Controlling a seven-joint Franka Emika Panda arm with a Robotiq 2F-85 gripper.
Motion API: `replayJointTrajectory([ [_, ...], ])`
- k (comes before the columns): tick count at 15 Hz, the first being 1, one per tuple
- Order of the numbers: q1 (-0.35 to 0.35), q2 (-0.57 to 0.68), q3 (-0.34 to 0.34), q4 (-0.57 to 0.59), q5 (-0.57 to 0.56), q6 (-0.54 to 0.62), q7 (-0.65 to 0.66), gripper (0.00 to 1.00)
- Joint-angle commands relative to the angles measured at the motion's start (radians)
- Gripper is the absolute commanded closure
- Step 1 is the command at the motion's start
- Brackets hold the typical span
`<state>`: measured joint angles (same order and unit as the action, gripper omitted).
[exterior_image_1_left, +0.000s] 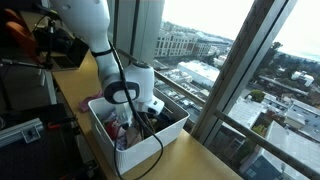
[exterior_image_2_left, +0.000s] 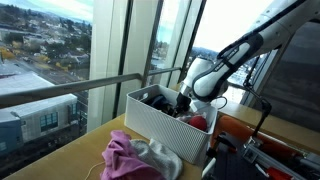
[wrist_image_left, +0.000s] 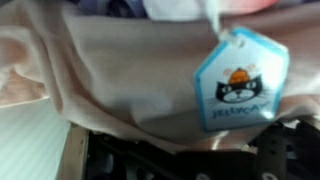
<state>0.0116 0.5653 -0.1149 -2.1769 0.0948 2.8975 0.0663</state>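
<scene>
My gripper (exterior_image_1_left: 138, 110) reaches down into a white basket (exterior_image_1_left: 100, 118) full of clothes on a wooden table by the window; in an exterior view it sits low among the garments (exterior_image_2_left: 185, 103). In the wrist view a pale pink cloth (wrist_image_left: 120, 80) fills nearly the whole picture and lies right against the dark gripper (wrist_image_left: 190, 152) at the bottom edge. A blue hexagonal tag (wrist_image_left: 238, 85) with a cartoon cat hangs on the cloth. The cloth hides the fingertips, so their stance does not show. Dark and red garments (exterior_image_2_left: 198, 123) lie beside the gripper in the basket (exterior_image_2_left: 160, 125).
A loose heap of pink and grey clothes (exterior_image_2_left: 135, 158) lies on the table in front of the basket. A window railing (exterior_image_2_left: 100, 85) and glass run close behind. Black equipment (exterior_image_1_left: 55, 45) stands at the table's far end.
</scene>
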Motion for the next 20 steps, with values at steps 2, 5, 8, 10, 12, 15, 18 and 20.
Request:
replayJointTrajectory([
  [2,0.039,0.012,-0.012,0.038,-0.035,-0.068,0.068,0.64],
  [5,0.036,-0.030,0.008,0.051,-0.025,-0.125,0.077,0.85],
  [8,0.028,-0.098,0.036,0.053,-0.013,-0.177,0.072,1.00],
  [10,0.021,-0.167,0.063,0.050,0.000,-0.215,0.063,1.00],
  [12,0.013,-0.235,0.086,0.055,0.012,-0.251,0.053,0.99],
  [15,-0.001,-0.343,0.111,0.087,0.044,-0.326,0.036,0.99],
  [18,-0.008,-0.432,0.114,0.148,0.070,-0.403,0.026,0.99],
  [20,-0.007,-0.488,0.113,0.206,0.097,-0.458,0.020,0.99],
])
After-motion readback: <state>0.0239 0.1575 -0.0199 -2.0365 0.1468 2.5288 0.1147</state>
